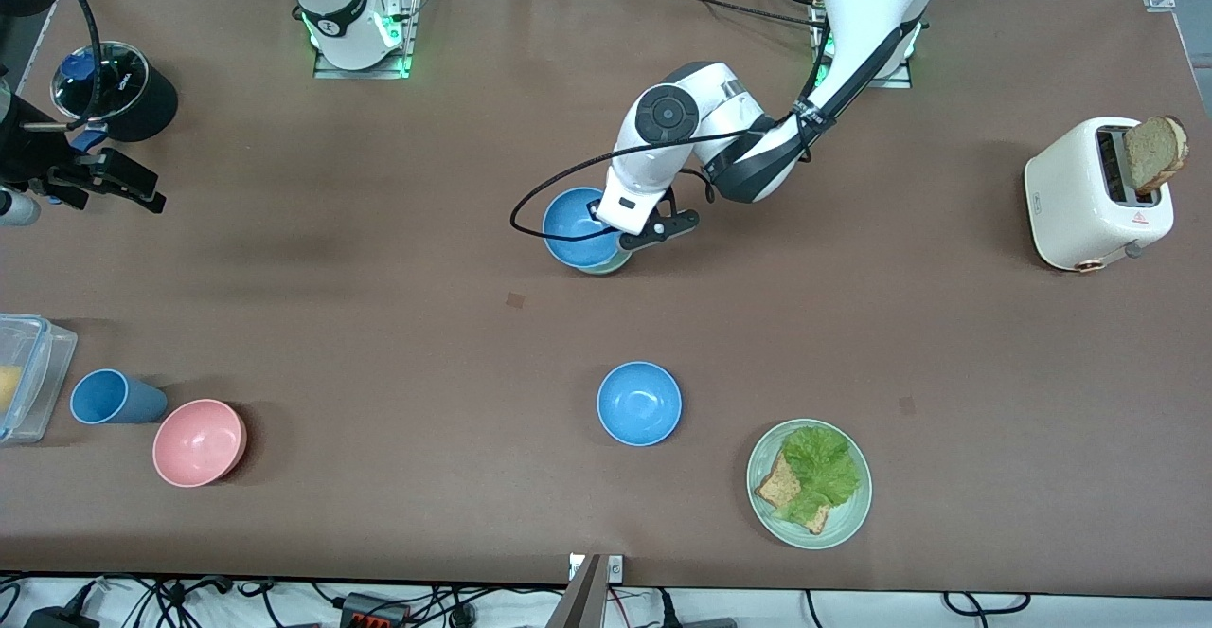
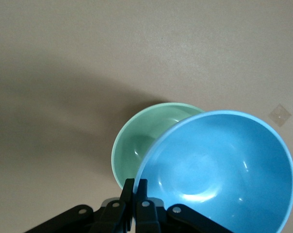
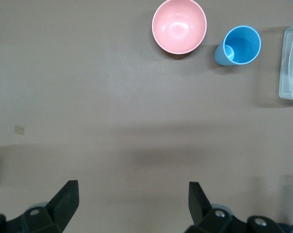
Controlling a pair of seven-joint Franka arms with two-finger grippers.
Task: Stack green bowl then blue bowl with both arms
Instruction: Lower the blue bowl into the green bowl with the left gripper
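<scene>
Clamped tight, the left gripper (image 2: 134, 194) pinches the rim of the blue bowl (image 2: 219, 170) and holds it over the green bowl (image 2: 141, 145), which sits mid-table, farther from the front camera than the spare blue bowl (image 1: 639, 403). Right gripper (image 3: 132, 199) waits with jaws spread wide and empty, up at the right arm's end of the table. Risk now: the blue bowl hangs off-centre and tilted, so a release could land it on the green rim and tip or slide it off. No readable writing anywhere; the toaster (image 1: 1098, 194) shows only a small warning mark.
</scene>
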